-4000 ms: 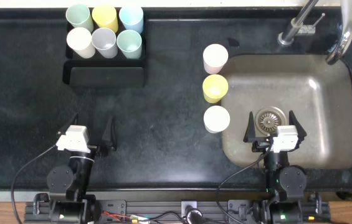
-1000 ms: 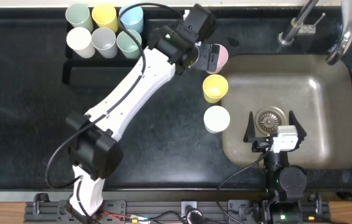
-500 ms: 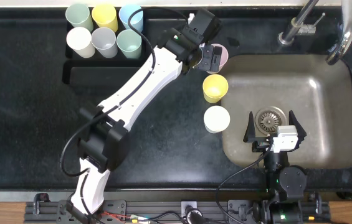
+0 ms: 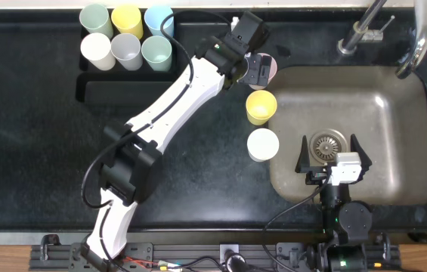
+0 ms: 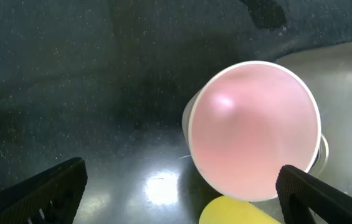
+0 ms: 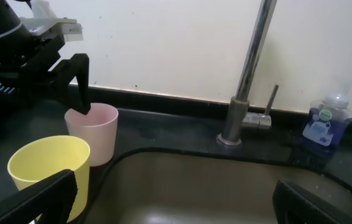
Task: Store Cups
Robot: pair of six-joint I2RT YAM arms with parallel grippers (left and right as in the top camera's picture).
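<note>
The pink cup (image 5: 253,130) stands upright on the dark worktop (image 4: 198,151), just beside the left rim of the sink (image 4: 394,121), and it is the farthest of 3 cups in a line. The yellow cup (image 4: 261,106) is just beside it and the white cup (image 4: 263,144) comes after that, nearer to the arms. The left gripper (image 5: 180,168) hangs right above the pink cup with its fingers (image 5: 45,190) spread wide and grasping nothing. In the left wrist view the cup sits closer to one finger than to the other. In the right wrist view one finger comes down to the cup's rim, but I cannot tell if it touches. The step in hand seems to be the grasp of this cup. To do it well, the gripper should first shift so that the cup is centred between the jaws, then go lower and squeeze gently, because a light cup like this probably tips easily. A straight lift should keep it away from the yellow cup. After that the way leads to the rack (image 4: 126,91) at the far left, where 6 cups fill the 2 far rows and a third row waits in front. The right gripper (image 4: 330,151) rests over the sink, its fingers spread apart and holding nothing.
</note>
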